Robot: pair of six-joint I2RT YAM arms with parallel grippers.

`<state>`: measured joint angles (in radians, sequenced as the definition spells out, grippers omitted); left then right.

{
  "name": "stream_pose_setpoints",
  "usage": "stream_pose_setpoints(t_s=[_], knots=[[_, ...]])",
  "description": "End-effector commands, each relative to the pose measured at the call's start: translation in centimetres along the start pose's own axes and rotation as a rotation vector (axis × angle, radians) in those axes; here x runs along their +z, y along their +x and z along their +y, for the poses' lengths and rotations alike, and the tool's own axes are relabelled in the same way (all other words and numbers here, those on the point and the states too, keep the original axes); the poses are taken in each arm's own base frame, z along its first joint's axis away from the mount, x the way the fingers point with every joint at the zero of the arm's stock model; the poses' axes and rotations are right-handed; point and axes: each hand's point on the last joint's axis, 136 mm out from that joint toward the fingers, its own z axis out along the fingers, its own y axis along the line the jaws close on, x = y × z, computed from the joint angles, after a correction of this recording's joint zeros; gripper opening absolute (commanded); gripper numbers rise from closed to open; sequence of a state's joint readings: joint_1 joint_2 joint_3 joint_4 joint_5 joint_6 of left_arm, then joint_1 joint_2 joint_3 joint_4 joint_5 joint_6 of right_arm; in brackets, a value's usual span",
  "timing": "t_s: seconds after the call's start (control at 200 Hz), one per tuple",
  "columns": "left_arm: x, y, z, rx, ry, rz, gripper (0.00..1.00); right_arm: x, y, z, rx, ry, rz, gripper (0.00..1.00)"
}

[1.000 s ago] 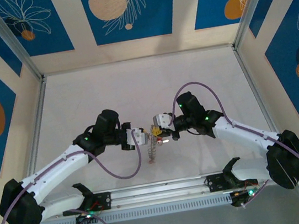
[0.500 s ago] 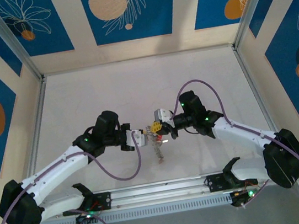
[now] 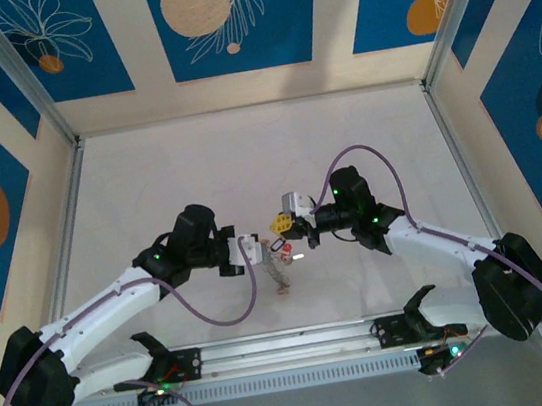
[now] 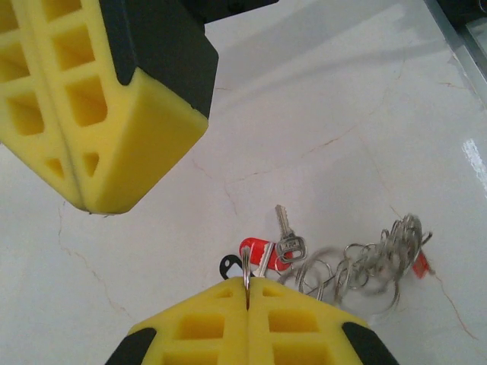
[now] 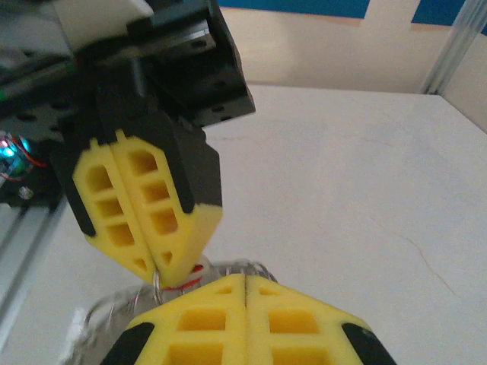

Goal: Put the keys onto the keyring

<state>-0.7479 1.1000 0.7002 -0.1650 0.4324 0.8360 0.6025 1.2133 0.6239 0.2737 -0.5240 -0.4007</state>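
Room: blue leaf-print panels, cream walls, white marble bench (image 3: 195,163).
Left pincer (image 4: 246,293): closed, nipping a thin wire loop of the keyring (image 4: 358,266).
Right pincer (image 5: 245,283): closed, nothing visible between its pads, just beside the left one.
Keyring: tangled silver loops trailing from the left pincer, mid-bench.
Keys (image 4: 257,251): one red-headed, one silver, at the left fingertips.

We note: keys (image 4: 259,251) silver with red heads; ring (image 4: 365,262) grey; fingers (image 4: 205,331) yellow; table (image 4: 342,91) white, faintly veined; walls (image 3: 225,18) blue with orange discs and white leaf outlines.
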Motion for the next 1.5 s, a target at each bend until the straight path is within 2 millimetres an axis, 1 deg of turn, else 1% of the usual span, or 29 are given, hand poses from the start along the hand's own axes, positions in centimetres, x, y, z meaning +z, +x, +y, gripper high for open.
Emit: stream_pose_setpoints(t_s=[0.0, 0.08, 0.175, 0.225, 0.285, 0.31, 0.37, 0.395, 0.48, 0.54, 0.58, 0.64, 0.77, 0.87, 0.94, 1.01, 1.115, 1.205, 1.275, 1.39, 1.495], knots=[[-0.1, 0.1, 0.1, -0.018, 0.002, 0.006, 0.00, -0.4, 0.9, 0.2, -0.055, 0.028, 0.063, 0.00], [0.0, 0.2, 0.2, -0.026, -0.001, 0.009, 0.00, -0.7, 1.3, 0.3, -0.087, 0.031, 0.089, 0.00], [0.2, 0.9, 1.0, -0.066, -0.030, 0.024, 0.00, -0.6, 1.8, 0.3, -0.097, 0.027, 0.124, 0.00], [0.1, 1.2, 1.6, -0.088, -0.052, 0.035, 0.00, -0.5, 2.2, 0.2, -0.096, 0.025, 0.144, 0.00], [-0.4, 1.5, 2.8, -0.127, -0.093, 0.043, 0.00, -0.3, 2.6, 0.1, -0.100, 0.024, 0.155, 0.00], [-0.8, 1.6, 3.5, -0.148, -0.116, 0.041, 0.00, -0.2, 2.7, 0.1, -0.102, 0.024, 0.157, 0.00], [-1.9, 1.9, 5.0, -0.196, -0.173, 0.042, 0.00, 0.1, 2.7, 0.2, -0.117, 0.018, 0.151, 0.11], [-2.4, 2.1, 5.7, -0.215, -0.202, 0.047, 0.00, 0.3, 2.8, 0.3, -0.123, 0.012, 0.148, 0.14], [-4.5, 3.0, 7.7, -0.281, -0.292, 0.087, 0.00, 1.3, 3.0, 1.3, -0.158, -0.034, 0.150, 0.19], [-6.0, 3.8, 8.8, -0.349, -0.351, 0.118, 0.00, 2.1, 3.3, 2.0, -0.178, -0.067, 0.170, 0.21], [-6.8, 4.2, 9.1, -0.401, -0.376, 0.121, 0.00, 2.6, 3.6, 2.3, -0.190, -0.089, 0.187, 0.23], [-8.0, 4.7, 9.3, -0.471, -0.407, 0.115, 0.00, 3.4, 4.1, 2.7, -0.212, -0.118, 0.210, 0.27], [-10.8, 7.4, 9.4, -0.618, -0.517, 0.171, 0.00, 6.1, 5.0, 3.7, -0.261, -0.186, 0.243, 0.33], [-12.5, 9.8, 9.0, -0.692, -0.576, 0.220, 0.00, 8.7, 5.9, 4.6, -0.319, -0.241, 0.297, 0.33], [-13.4, 11.6, 8.9, -0.760, -0.619, 0.248, 0.00, 10.4, 6.6, 5.1, -0.343, -0.283, 0.326, 0.32], [-14.1, 12.7, 8.8, -0.816, -0.654, 0.251, 0.00, 11.8, 7.2, 5.5, -0.370, -0.321, 0.348, 0.29], [-14.5, 14.2, 8.9, -0.874, -0.696, 0.241, 0.00, 13.5, 8.5, 6.4, -0.439, -0.359, 0.404, 0.28], [-14.5, 14.7, 8.9, -0.900, -0.695, 0.246, 0.00, 14.4, 9.7, 6.9, -0.487, -0.380, 0.446, 0.28], [-14.4, 15.3, 8.8, -0.925, -0.688, 0.262, 0.00, 14.8, 10.0, 7.2, -0.463, -0.408, 0.460, 0.28], [-13.6, 16.8, 7.8, -0.986, -0.656, 0.314, 0.00, 15.3, 10.6, 7.0, -0.421, -0.439, 0.495, 0.30], [-13.1, 18.0, 6.9, -1.078, -0.638, 0.344, 0.00, 15.9, 11.0, 7.0, -0.389, -0.463, 0.513, 0.30]])
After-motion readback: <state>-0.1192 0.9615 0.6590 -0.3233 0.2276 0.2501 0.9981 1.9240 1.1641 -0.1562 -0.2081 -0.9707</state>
